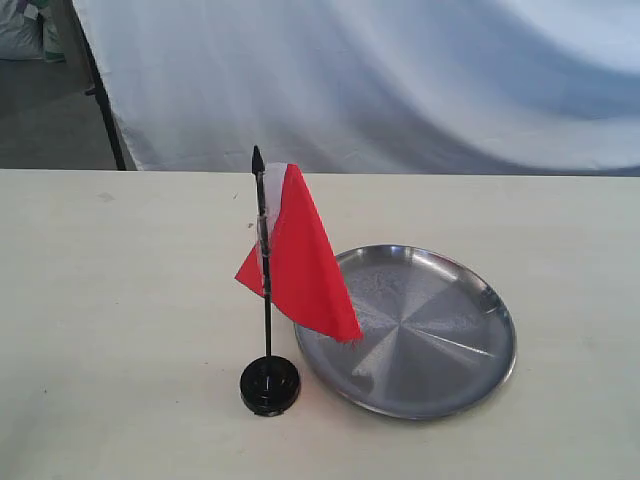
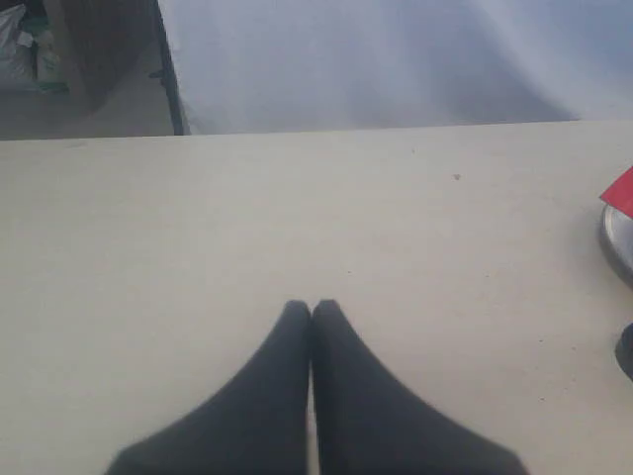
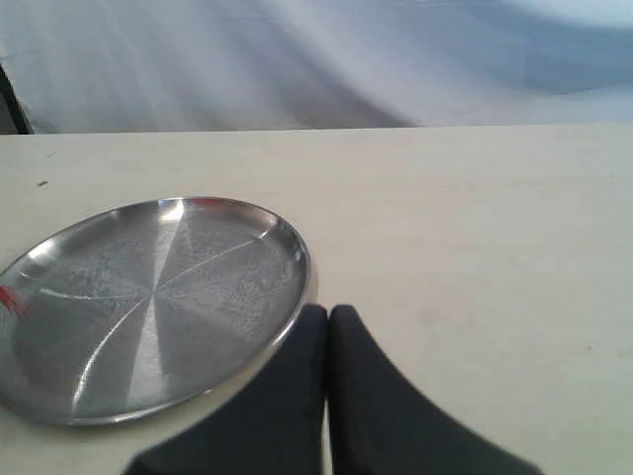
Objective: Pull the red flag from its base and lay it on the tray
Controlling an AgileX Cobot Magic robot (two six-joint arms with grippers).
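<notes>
Closed left claw [image 2: 312, 305] sits well apart from red flag [image 2: 623, 195].

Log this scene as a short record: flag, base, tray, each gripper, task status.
base: black disc on the table, close beside the tray
red flag: upright, pole seated in base
tray: nothing lying in it
left gripper: shut, empty, above the table
right gripper: shut, empty, near tray rim
task status: flag not yet pulled

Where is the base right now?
In the exterior view, the base sits slightly left of centre, close beside the tray's left rim, with the flag standing upright in it.
</notes>
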